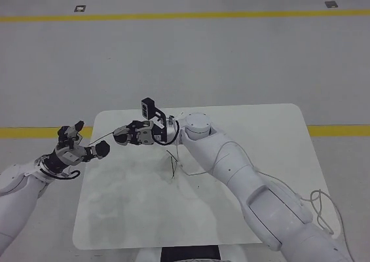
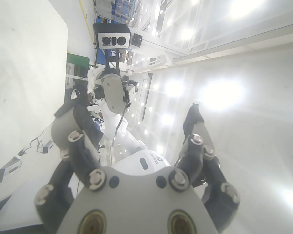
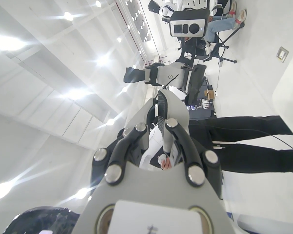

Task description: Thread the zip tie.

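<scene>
Over the white table's (image 1: pixel 270 170) left edge, the right gripper (image 1: pixel 118 136) was clenched on the zip tie (image 1: pixel 103 138), aiming its free end between the left gripper's (image 1: pixel 90 138) wide-spread fingers, seemingly lining up the threading.

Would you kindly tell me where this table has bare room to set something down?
Bare: the far right of the table, beyond the right arm, and the near left part toward the front edge. Crowded: the far left corner, where the left gripper and right gripper meet at the zip tie, and the middle, around thin black pieces.
</scene>
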Tool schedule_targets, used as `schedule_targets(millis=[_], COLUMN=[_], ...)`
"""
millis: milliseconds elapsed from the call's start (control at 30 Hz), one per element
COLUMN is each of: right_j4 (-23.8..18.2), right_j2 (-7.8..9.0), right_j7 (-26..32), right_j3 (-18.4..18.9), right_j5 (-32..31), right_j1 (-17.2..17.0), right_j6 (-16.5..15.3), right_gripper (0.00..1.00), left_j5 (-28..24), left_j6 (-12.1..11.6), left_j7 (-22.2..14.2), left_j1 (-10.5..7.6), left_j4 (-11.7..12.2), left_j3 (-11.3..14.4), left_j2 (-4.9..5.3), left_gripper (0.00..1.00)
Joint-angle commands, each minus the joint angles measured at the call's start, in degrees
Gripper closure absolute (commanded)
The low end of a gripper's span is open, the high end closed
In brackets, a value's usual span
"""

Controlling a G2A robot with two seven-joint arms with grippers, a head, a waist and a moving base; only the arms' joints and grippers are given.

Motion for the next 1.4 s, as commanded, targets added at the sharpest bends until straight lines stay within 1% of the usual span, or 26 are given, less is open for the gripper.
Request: schedule_targets(millis=[0, 67, 100, 267, 400, 433, 467, 500, 667, 700, 733, 800, 900, 967, 1000, 1033, 1067, 1100, 1133, 1233, 1267, 1300, 1333, 1367], right_j4=[-0.01, -0.34, -1.15, -4.29, -5.78, -6.02, -6.27, -6.31, -6.31, -6.31, -7.18, -8.48, -9.98, -10.77, -11.05, -11.29, -11.57, -11.78, -11.95, -12.54, -12.72, -12.97, -13.15, -13.32], right_j2=[0.01, 0.03, 0.12, 1.11, 1.59, 1.63, 1.63, 1.64, 1.64, 1.64, 1.68, 1.84, 2.11, 2.25, 2.31, 2.37, 2.46, 2.53, 2.6, 2.87, 2.94, 3.03, 3.09, 3.14], right_j7=[0.02, -0.7, -1.31, 0.82, 2.86, 3.62, 4.77, 4.94, 4.94, 4.94, 3.44, 2.16, 1.05, 0.61, 0.46, 0.31, 0.14, 0.04, -0.06, -0.18, -0.21, -0.24, -0.27, -0.3], right_j3=[0.0, 0.09, 0.32, 1.97, 2.72, 2.7, 2.59, 2.56, 2.56, 2.56, 2.51, 2.56, 2.82, 2.88, 2.88, 2.85, 2.81, 2.82, 2.8, 2.85, 2.88, 2.93, 2.97, 3.01], right_j5=[-0.01, 0.05, 0.25, 0.78, 1.35, 1.58, 1.91, 1.88, 1.88, 1.88, 1.64, 1.23, 0.91, 0.66, 0.48, 0.22, -0.18, -0.4, -0.7, -1.65, -1.84, -1.98, -2.03, -2.06], right_j1=[0.0, -0.42, -1.02, -2.83, -3.86, -4.07, -4.2, -4.19, -4.19, -4.19, -4.96, -5.72, -6.55, -6.98, -7.09, -7.17, -7.22, -7.27, -7.3, -7.4, -7.45, -7.56, -7.65, -7.74], right_j6=[0.01, -0.01, 0.16, 1.42, 2.46, 3.18, 4.22, 4.43, 4.43, 4.43, 4.45, 5.1, 5.93, 6.39, 6.59, 6.8, 7.05, 7.18, 7.29, 7.53, 7.61, 7.73, 7.84, 7.93], right_gripper=[1.0, 1.0, 1.0, 1.0, 1.0, 1.0, 1.0, 1.0, 1.0, 1.0, 1.0, 1.0, 1.0, 1.0, 1.0, 1.0, 1.0, 1.0, 1.0, 1.0, 1.0, 1.0, 1.0, 1.0], left_j5=[-0.01, 0.7, 0.66, -1.2, -1.12, -0.83, -0.12, 0.16, 0.16, 0.35, 0.39, 0.32, 0.41, 0.7, 0.74, 0.76, 0.85, 0.93, 1.08, 1.56, 1.61, 1.73, 1.8, 1.87], left_j6=[0.02, 0.31, 0.77, 3.89, 4.88, 5.02, 4.09, 3.46, 3.46, 3.94, 4.39, 5.3, 5.88, 5.79, 5.8, 5.85, 5.91, 5.96, 6.02, 5.73, 5.79, 5.83, 5.89, 5.96], left_j7=[0.0, 1.75, 1.89, -2.13, -4.75, -5.91, -6.79, -6.76, -6.76, -6.14, -6.08, -6.9, -8.25, -8.5, -8.59, -8.66, -8.78, -8.82, -8.83, -8.05, -7.95, -7.84, -7.78, -7.73], left_j1=[0.0, -0.2, -0.2, -0.7, -1.13, -1.25, -1.42, -1.46, -1.46, -1.44, -1.39, -1.24, -1.05, -0.94, -0.89, -0.86, -0.83, -0.81, -0.79, -0.74, -0.73, -0.73, -0.74, -0.74], left_j4=[0.0, -0.32, -0.42, 0.57, 1.02, 0.96, 1.19, 1.38, 1.38, 0.83, 0.39, 0.03, -0.11, -0.15, -0.17, -0.18, -0.19, -0.17, -0.16, -0.19, -0.23, -0.27, -0.31, -0.36], left_j3=[0.01, 0.09, 0.18, 0.01, 0.02, 0.06, -0.15, -0.27, -0.27, -0.04, -0.02, -0.07, -0.38, -0.66, -0.74, -0.82, -0.92, -1.0, -1.08, -1.38, -1.43, -1.48, -1.52, -1.54], left_j2=[0.0, -0.16, -0.26, -0.69, -1.0, -1.05, -1.09, -1.11, -1.11, -1.19, -1.28, -1.38, -1.52, -1.62, -1.68, -1.74, -1.81, -1.86, -1.91, -2.1, -2.16, -2.25, -2.31, -2.37], left_gripper=[0.0, 0.0, 0.0, 0.0, 0.0, 0.0, 0.0, 0.0, 0.0, 0.0, 0.0, 0.0, 0.0, 0.0, 0.06, 0.21, 0.4, 0.51, 0.58, 0.62, 0.67, 0.7, 0.71, 0.76])
